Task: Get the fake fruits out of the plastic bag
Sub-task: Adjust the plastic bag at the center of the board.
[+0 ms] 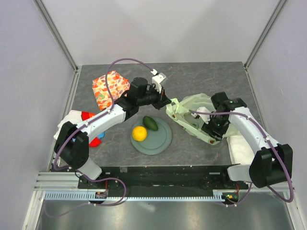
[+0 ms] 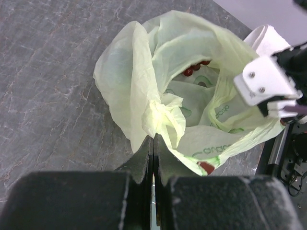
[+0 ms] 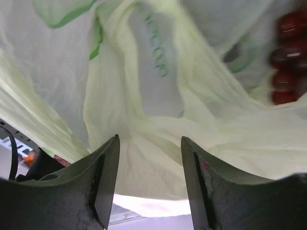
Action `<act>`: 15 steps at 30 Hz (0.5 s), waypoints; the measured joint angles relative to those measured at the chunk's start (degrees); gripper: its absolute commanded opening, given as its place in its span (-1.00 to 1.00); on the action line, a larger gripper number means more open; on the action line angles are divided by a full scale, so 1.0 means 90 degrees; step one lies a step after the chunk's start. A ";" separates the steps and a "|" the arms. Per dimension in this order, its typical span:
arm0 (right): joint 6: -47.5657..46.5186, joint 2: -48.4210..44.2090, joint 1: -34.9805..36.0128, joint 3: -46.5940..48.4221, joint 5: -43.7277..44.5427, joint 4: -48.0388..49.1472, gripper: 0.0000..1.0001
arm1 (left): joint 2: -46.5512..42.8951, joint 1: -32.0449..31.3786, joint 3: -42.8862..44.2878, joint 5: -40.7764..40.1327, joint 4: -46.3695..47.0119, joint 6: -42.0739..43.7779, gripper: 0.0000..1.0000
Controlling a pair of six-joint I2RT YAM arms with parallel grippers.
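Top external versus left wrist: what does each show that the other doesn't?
Top external only: a round orange plastic fruit and a dark green oval fruit on the round grey-green plate. Left wrist only: the left gripper shut on a bunched fold of the pale green translucent plastic bag, a dark red grape bunch inside it. Both: that bag on the dark grey table.

The left end effector [image 2: 153, 143] is pinching a bunched fold of the plastic bag [image 2: 129, 81] at its rim, fingers pressed together. The bag is lying on the grey desk [image 2: 48, 72], its mouth gaping, with a dark red grape bunch [image 2: 194, 68] showing inside.
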 measured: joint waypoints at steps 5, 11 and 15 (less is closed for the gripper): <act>-0.0075 0.0289 0.0000 0.1880 -0.0090 -0.0391 0.32 | -0.0002 0.0002 -0.0002 0.0146 0.0027 0.0034 -0.97; 0.0083 0.0699 0.0000 0.3262 -0.0743 -0.0185 -0.09 | 0.0000 -0.0032 -0.0002 0.0321 0.0051 0.0036 -0.96; 0.0102 0.1290 0.0002 0.3087 -0.1200 0.0056 -0.19 | 0.0000 -0.0061 0.0000 0.0308 0.0051 0.0034 -0.97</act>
